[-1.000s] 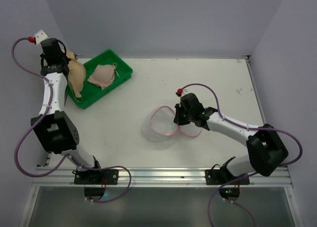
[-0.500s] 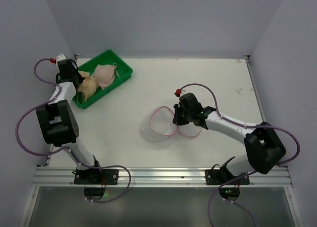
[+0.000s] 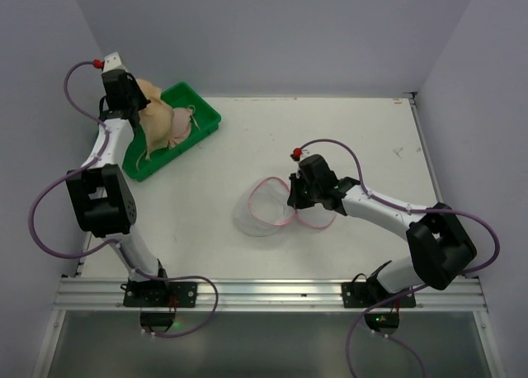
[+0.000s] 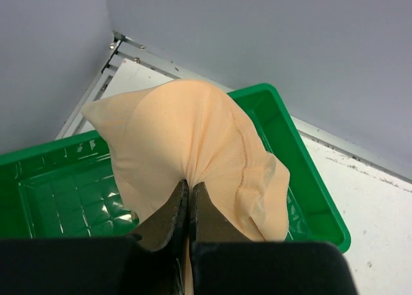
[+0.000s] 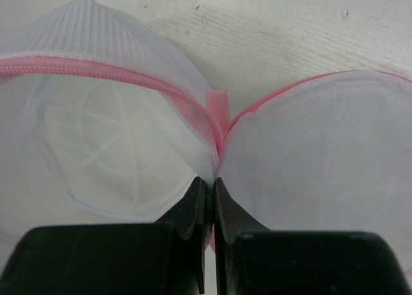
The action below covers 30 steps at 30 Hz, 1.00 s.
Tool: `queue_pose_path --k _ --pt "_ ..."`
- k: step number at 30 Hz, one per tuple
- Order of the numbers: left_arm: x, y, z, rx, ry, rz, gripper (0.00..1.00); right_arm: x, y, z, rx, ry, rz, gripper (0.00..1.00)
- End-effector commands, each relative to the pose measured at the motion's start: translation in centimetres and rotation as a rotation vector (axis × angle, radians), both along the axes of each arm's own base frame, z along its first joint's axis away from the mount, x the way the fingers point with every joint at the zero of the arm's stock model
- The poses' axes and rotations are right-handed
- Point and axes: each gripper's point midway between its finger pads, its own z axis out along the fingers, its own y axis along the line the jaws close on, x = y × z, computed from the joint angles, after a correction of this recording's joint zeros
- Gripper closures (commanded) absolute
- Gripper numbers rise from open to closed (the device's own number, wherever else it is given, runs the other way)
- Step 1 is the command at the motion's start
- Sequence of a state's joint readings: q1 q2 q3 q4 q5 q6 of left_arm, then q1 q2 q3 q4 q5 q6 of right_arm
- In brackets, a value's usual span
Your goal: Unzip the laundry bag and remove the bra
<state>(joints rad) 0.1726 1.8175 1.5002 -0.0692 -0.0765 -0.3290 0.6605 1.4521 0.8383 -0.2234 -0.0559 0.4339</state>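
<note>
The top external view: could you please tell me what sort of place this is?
Probably a robot lab test cell: plain walls box in a white table, a left arm and right arm are bolted to an aluminium rail at its near edge, and a laundry bag lies on it.

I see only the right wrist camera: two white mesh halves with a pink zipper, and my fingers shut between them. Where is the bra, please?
Observer: It is out of the bag. The left gripper holds the bra pinched, hanging over a green tray.
Operator: Is this tray empty under it?
Observer: No. In the top view a paler pink garment lies in the tray, partly hidden by the bra.
Operator: And where is my bag on the table?
Observer: The bag lies open near the middle of the table. The tray is well apart from it, at the far left corner.
</note>
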Motion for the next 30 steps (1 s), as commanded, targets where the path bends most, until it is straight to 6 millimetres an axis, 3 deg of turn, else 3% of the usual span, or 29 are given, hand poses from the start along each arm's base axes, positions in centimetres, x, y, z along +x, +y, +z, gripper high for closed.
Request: queue_pose_path --k 1,7,10,14,18,21,22,23,24,25,28,30 --pt "0.8 0.4 -1.4 0.013 0.038 -0.008 1.0 0.7 0.9 1.5 0.044 -0.031 0.005 1.0" --pt "-1.0 3.1 -6.9 0.008 0.169 0.151 1.0 0.6 0.8 1.6 0.049 -0.03 0.003 1.0" --pt "-3.0 4.8 -9.6 -0.029 0.247 0.25 1.0 0.5 0.9 1.7 0.052 -0.032 0.004 1.0" --pt "-5.6 6.9 -12.1 -0.065 0.308 0.356 1.0 0.5 0.9 1.7 0.054 -0.032 0.005 1.0" --pt "-6.1 7.5 -14.8 -0.094 0.371 0.377 1.0 0.5 0.8 1.8 0.048 -0.038 0.008 1.0" --pt "-6.0 7.3 -14.0 -0.119 0.374 0.385 0.88 0.7 0.8 2.6 0.053 -0.053 0.006 1.0" --pt "-6.0 7.4 -13.2 -0.123 0.366 0.391 0.74 0.7 0.8 2.9 0.057 -0.06 0.007 1.0" --pt "-6.0 7.4 -12.4 -0.124 0.348 0.392 0.66 0.8 0.8 3.1 0.057 -0.064 0.009 1.0" --pt "-5.9 7.3 -10.6 -0.125 0.309 0.387 0.46 1.0 0.9 3.5 0.061 -0.071 0.009 1.0" --pt "-5.8 7.1 -9.4 -0.125 0.285 0.379 0.35 1.1 0.9 3.6 0.058 -0.075 0.009 1.0" --pt "-6.0 6.6 -5.8 -0.131 0.229 0.345 0.08 1.3 0.9 4.0 0.049 -0.083 0.009 0.97" --pt "-6.4 6.1 -3.4 -0.133 0.199 0.328 0.03 1.5 0.9 4.4 0.045 -0.088 0.009 0.93"
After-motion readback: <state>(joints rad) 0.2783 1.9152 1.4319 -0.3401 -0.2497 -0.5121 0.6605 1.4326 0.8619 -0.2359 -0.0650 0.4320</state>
